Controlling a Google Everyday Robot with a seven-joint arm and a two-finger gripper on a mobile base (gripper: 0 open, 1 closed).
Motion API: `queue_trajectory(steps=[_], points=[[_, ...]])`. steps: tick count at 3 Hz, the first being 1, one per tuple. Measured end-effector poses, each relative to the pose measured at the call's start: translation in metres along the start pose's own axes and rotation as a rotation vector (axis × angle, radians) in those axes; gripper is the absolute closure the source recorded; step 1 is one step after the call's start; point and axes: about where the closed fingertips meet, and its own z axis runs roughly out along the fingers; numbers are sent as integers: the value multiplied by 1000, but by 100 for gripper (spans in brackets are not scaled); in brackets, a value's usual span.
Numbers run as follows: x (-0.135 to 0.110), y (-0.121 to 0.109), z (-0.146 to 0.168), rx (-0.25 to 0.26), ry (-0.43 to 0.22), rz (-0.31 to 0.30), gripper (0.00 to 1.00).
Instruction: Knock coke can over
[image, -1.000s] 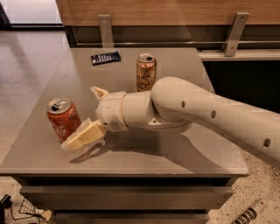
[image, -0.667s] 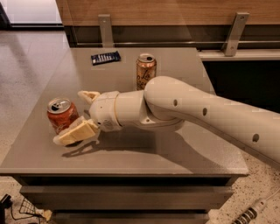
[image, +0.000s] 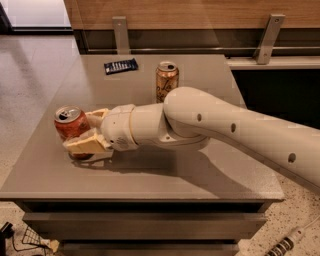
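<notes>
Smooth cream-white arm (image: 225, 125), thick and rounded (small dark holes (image: 199, 117) along it). Its gripper (image: 80, 131), low over the table (image: 200, 185), has spread tan fingers (image: 85, 145).

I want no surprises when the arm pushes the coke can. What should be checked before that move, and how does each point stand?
1. Target is the coke can, not the tan can behind the arm: ok.
2. Coke can upright, not yet knocked: ok.
3. Gripper at the can, open, one finger on either side: ok.
4. Fingers touching the can: cannot tell.
5. Can near the table left edge, might roll off: not ok.
6. Dark packet far off: ok.
</notes>
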Motion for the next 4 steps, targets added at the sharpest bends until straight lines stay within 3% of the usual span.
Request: queue_trajectory(steps=[1,2,3,4], points=[[-1,1,1,-3,0,-3,87],[-3,3,2,-5,0,-6,100],[-3,3,2,-6,0,-6,100],[-11,4,-3,-9,47,-17,100]])
